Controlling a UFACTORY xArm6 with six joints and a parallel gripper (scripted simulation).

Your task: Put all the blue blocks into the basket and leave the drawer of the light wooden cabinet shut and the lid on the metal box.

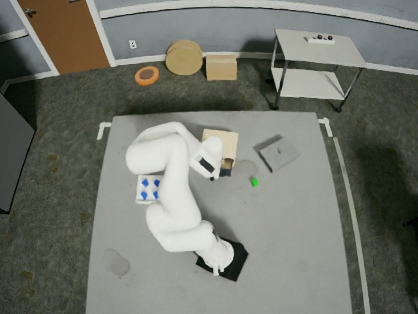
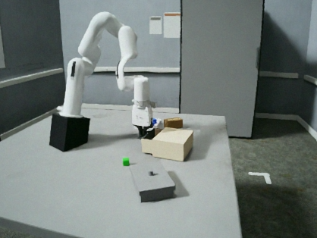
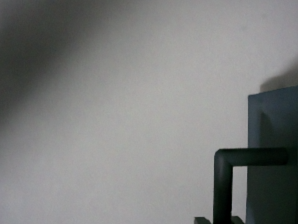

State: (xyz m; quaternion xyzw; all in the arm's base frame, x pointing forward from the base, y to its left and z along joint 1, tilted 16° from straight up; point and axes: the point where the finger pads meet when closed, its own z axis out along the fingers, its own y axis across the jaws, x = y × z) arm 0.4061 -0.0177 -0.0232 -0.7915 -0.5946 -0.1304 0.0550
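Top view shows four blue blocks [image 1: 145, 183] [image 2: 154, 121] inside the white basket [image 1: 143, 202] [image 2: 160, 123], while the light wooden cabinet [image 1: 223, 140] [image 2: 174, 141] has its drawer [image 1: 226, 173] [image 3: 275, 192] partly out, its contents too small to tell. The tool [image 1: 213, 178] [image 2: 142, 135] [image 3: 220, 220] is nearly closed, its fingers gripping the drawer's dark handle [image 3: 255, 156]. On the tabletop [image 1: 280, 240] [image 2: 76, 186], the metal box [image 1: 274, 167] [image 2: 157, 195] wears its knobbed lid [image 1: 287, 147] [image 2: 153, 181], hiding its inside, with a green block [image 1: 255, 182] [image 2: 126, 161] nearby.

Orange ring [image 1: 136, 76], cardboard box [image 1: 221, 68] by wall
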